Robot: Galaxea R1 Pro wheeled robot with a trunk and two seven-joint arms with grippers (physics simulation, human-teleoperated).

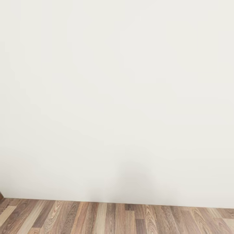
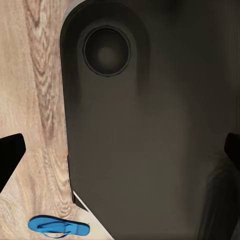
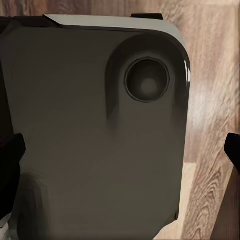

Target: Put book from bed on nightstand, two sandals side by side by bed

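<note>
Head view shows a plain white wall (image 1: 117, 97) above a strip of brown wood floor (image 1: 107, 217). Under the left pincer (image 2: 120, 150), whose black fingertips (image 2: 10, 155) sit wide apart, one blue sandal (image 2: 58, 226) lies flat on the floor beside the robot's dark base (image 2: 150, 140). The right pincer (image 3: 120, 155) is spread wide too, over the same dark base.

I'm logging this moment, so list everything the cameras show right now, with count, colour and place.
Wall: one, white, straight ahead in the head view.
Floor: brown wood planks, along the foot of the wall.
Sandal: one, bright blue, lying flat on the floor beside the robot's base.
Robot base: dark grey, rounded, with a round recess, below both wrist cameras.
Left gripper: dark fingertips at the frame edges, spread apart.
Right gripper: same, spread apart.
</note>
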